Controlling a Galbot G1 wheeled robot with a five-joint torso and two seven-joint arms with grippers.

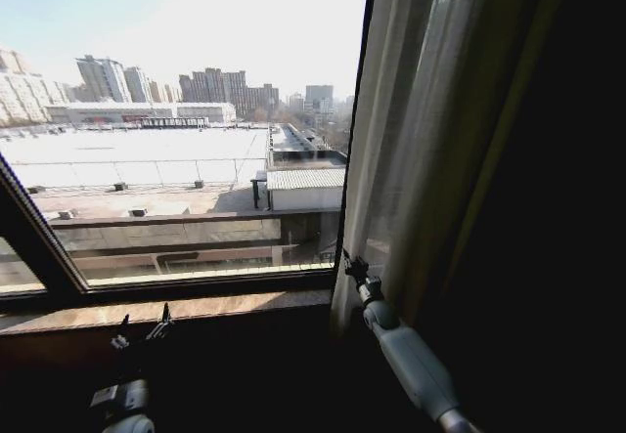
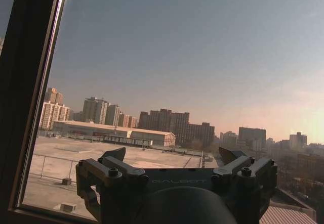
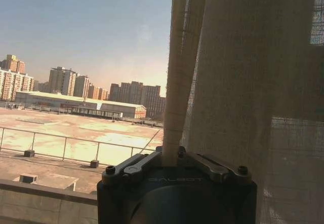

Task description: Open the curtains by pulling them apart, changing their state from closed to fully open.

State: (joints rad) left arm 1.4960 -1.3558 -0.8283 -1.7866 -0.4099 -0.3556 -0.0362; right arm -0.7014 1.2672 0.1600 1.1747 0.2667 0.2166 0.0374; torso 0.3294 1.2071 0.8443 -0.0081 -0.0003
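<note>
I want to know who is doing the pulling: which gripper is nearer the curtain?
Right. The right gripper is shut on the curtain edge; the left gripper is held open in front of the window, well away from the curtain.

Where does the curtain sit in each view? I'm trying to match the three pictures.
Head view: curtain gathered right of the window, right tool at its edge.
Left wrist view: no curtain; open left tool faces glass.
Right wrist view: curtain pinched in the tool.
Shared landmark: long low building.

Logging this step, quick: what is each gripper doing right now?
Left gripper: open, holding nothing, low in front of the window.
Right gripper: shut on the curtain's leading edge.
</note>
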